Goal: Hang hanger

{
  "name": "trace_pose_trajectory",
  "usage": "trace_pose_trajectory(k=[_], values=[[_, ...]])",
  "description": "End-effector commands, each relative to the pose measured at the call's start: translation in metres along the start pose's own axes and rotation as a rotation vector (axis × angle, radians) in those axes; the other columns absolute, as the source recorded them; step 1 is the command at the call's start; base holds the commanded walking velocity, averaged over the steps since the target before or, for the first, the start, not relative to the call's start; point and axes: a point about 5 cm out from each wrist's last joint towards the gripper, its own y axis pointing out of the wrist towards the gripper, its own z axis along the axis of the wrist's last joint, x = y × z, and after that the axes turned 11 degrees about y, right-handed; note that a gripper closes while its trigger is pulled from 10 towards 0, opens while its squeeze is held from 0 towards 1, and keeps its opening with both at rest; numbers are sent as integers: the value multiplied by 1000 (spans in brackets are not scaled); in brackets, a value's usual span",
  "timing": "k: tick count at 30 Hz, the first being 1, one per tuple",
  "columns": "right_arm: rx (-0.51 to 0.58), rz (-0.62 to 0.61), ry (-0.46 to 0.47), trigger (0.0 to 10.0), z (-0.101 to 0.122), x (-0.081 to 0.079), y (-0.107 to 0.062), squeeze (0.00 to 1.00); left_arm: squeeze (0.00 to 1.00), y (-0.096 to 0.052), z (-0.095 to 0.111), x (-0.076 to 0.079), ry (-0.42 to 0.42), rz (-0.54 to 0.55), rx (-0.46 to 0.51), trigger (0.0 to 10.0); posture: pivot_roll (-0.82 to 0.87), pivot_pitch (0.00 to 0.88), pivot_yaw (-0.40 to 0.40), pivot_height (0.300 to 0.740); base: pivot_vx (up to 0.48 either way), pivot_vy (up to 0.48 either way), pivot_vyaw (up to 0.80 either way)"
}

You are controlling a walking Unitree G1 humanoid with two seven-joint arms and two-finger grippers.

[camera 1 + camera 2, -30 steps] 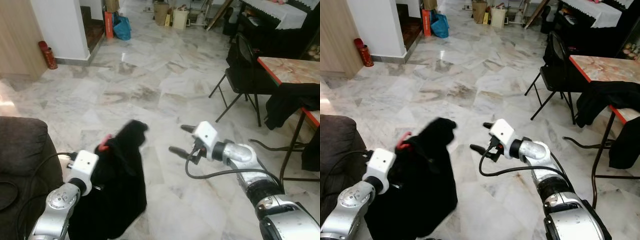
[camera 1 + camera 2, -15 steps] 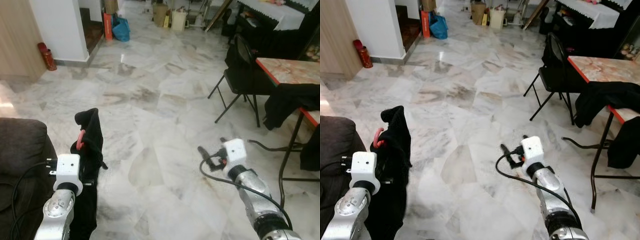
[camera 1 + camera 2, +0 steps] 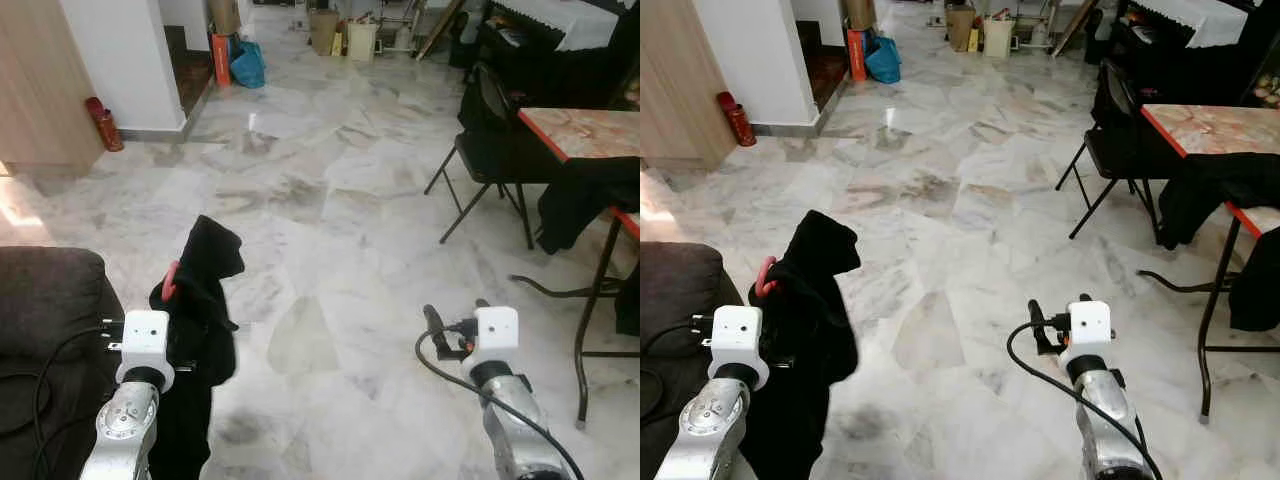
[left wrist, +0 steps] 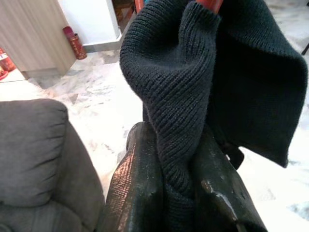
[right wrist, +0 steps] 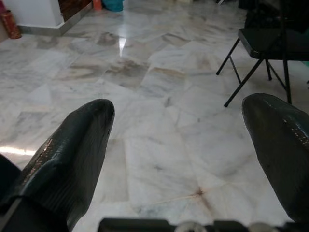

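A black knit sweater [image 3: 205, 300] hangs on a red hanger [image 3: 171, 281] at the lower left, beside the sofa. My left gripper [image 4: 176, 193] is shut on it, with the knit fabric pinched between both black fingers [image 4: 135, 183]. The red hanger's tip [image 4: 210, 4] pokes out above the fabric. The sweater's lower part drapes down past my left wrist [image 3: 145, 336]. My right gripper [image 3: 455, 314] is held low at the right over bare floor, well apart from the sweater. Its fingers [image 5: 72, 145] stand wide open with nothing between them.
A dark sofa arm [image 3: 45, 300] is at the left edge. On the right are a black folding chair [image 3: 490, 130] and a red-edged table [image 3: 580, 130] draped with black clothes [image 3: 575, 200]. A white wall corner [image 3: 130, 60], a red cylinder [image 3: 100, 123] and a blue bag [image 3: 248, 62] lie farther off.
My right gripper has drawn away from the sweater and dropped to the lower right. The sweater swung left and now hangs from the left gripper alone. The camera has shifted a little.
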Motion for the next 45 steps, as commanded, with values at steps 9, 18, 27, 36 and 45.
trace_pose_trajectory(k=[9,18,27,36,45], values=[[28,-60,9,10000,3,7,-12,0,0,2,12,3,-95,44,95,10000,139,0,-11,732,0,0,0],[36,-81,10,10000,7,4,-9,0,0,8,14,11,-98,9,103,10000,104,0,7,732,0,0,-424],[40,-95,3,10000,8,6,-12,0,0,12,19,22,-88,-29,123,10000,90,0,10,732,0,0,-781],[58,-77,-10,10000,18,0,-3,0,0,17,20,18,-94,7,129,10000,96,0,-12,732,0,-294,-781],[66,-84,-9,10000,22,0,-1,0,0,17,21,17,-109,15,136,10000,87,0,-4,732,0,-285,-786]])
